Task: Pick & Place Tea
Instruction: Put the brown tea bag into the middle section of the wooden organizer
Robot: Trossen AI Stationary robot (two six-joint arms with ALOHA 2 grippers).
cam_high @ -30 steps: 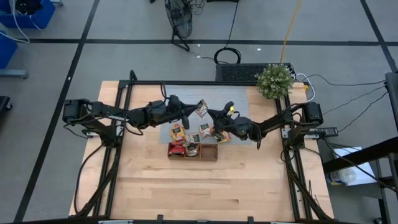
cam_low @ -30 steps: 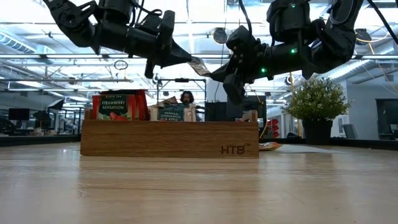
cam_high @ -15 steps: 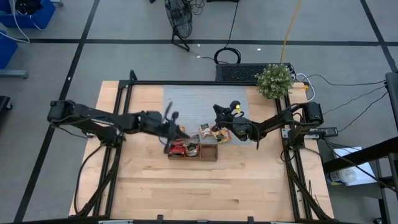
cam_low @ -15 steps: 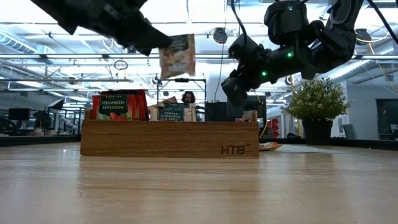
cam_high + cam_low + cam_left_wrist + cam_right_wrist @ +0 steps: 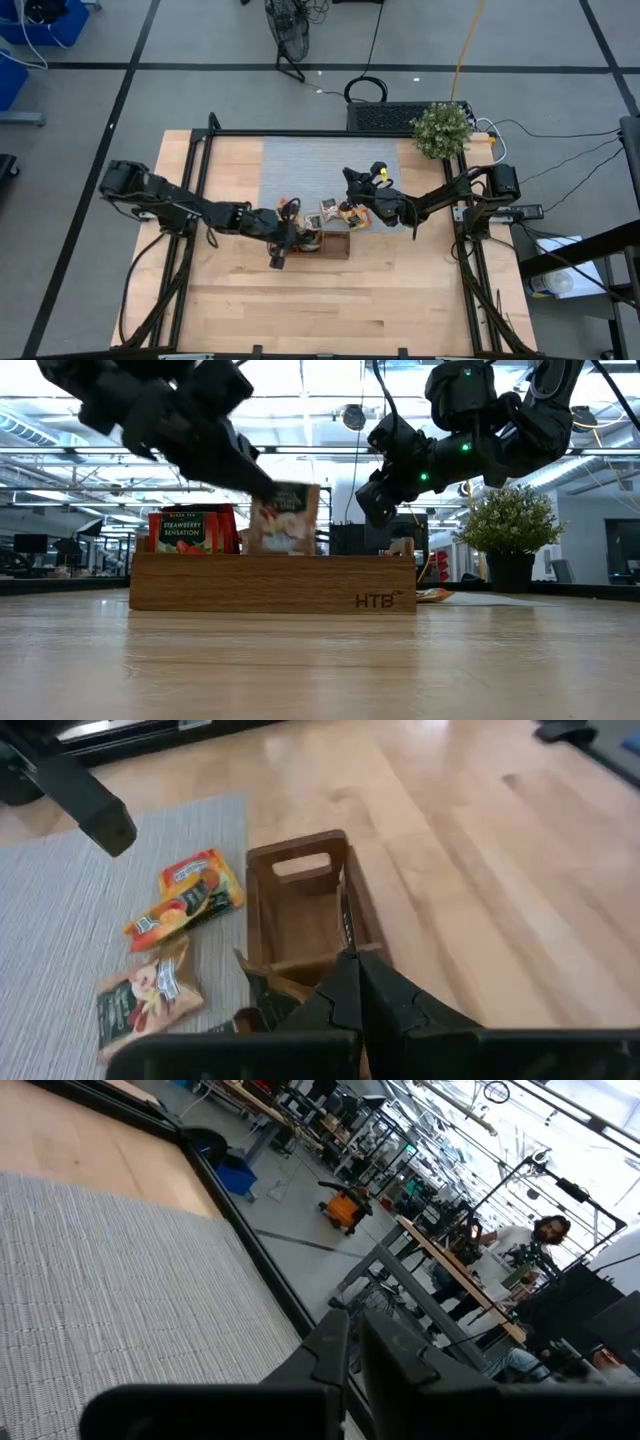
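While the left gripper [image 5: 262, 493] hangs over the long brown wooden tray [image 5: 272, 582], its dark fingers pinch a pale square tea packet [image 5: 284, 519], held upright just above the tray's middle compartment. Red packets [image 5: 182, 530] stand in the end compartment. Over the grey woven mat [image 5: 300, 160], the right gripper [image 5: 372, 508] hovers, fingers pressed nearly together, beside loose orange-yellow packets [image 5: 185, 892].
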